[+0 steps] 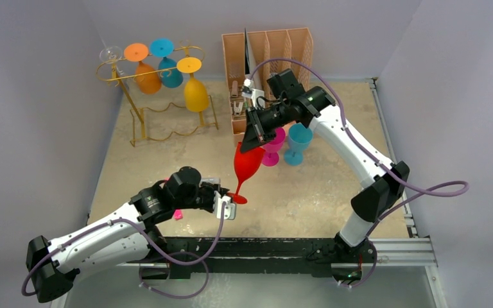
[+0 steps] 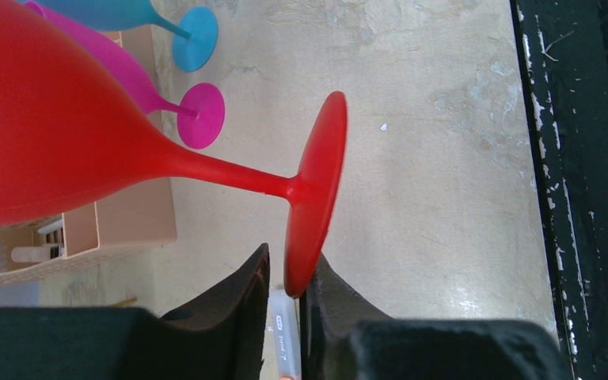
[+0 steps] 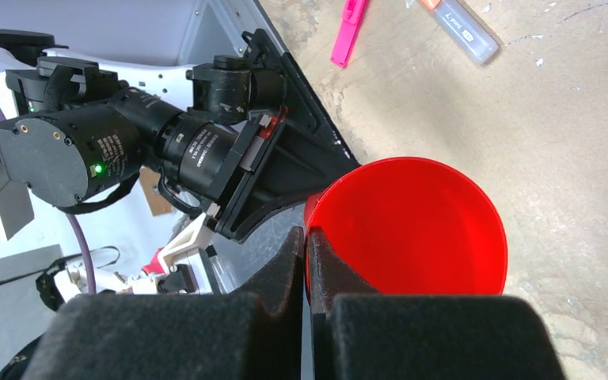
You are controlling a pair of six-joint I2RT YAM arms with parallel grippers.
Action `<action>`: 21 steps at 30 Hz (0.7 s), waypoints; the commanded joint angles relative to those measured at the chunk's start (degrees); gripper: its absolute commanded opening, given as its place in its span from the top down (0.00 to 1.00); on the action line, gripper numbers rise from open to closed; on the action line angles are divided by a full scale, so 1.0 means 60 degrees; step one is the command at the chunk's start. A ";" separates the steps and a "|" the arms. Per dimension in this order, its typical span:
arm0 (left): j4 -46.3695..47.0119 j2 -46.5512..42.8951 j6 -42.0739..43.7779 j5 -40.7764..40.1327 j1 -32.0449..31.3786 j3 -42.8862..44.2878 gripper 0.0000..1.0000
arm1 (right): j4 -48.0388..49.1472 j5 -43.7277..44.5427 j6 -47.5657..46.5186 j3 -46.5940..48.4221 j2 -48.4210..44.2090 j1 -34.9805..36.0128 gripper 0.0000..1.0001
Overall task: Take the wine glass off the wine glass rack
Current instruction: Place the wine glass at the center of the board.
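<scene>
A red wine glass hangs tilted in the air over the table, between my two grippers. My right gripper is shut on the bowl's rim, one finger inside and one outside. My left gripper straddles the edge of the round foot. Its jaws stand slightly open: the foot rests against the right finger, and a gap shows beside the left finger. The gold wire wine glass rack stands at the back left, well apart from both grippers.
Orange, blue and yellow glasses hang upside down on the rack. Pink and blue glasses stand beside a peach organiser. A pink highlighter and a grey marker lie under the left arm.
</scene>
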 commanded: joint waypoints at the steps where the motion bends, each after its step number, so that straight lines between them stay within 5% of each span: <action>1: 0.0593 -0.0217 -0.0196 -0.0267 0.0028 -0.0138 0.79 | -0.0158 0.0271 0.0097 -0.0100 -0.0660 0.0224 1.00; 11: 0.0758 -0.0319 -0.0167 -0.0651 0.0029 -0.0252 0.64 | 0.0687 0.2100 0.0408 -0.1367 -0.1480 0.0305 1.00; 13: 0.0855 -0.0378 -0.0170 -0.0974 0.0029 -0.0255 0.46 | 0.0691 0.2466 0.0421 -0.1497 -0.1585 0.0312 1.00; 21: 0.1344 -0.0763 -0.0476 -0.1848 0.0029 -0.0412 0.40 | 0.1481 0.5111 0.0242 -0.3259 -0.3057 0.0356 1.00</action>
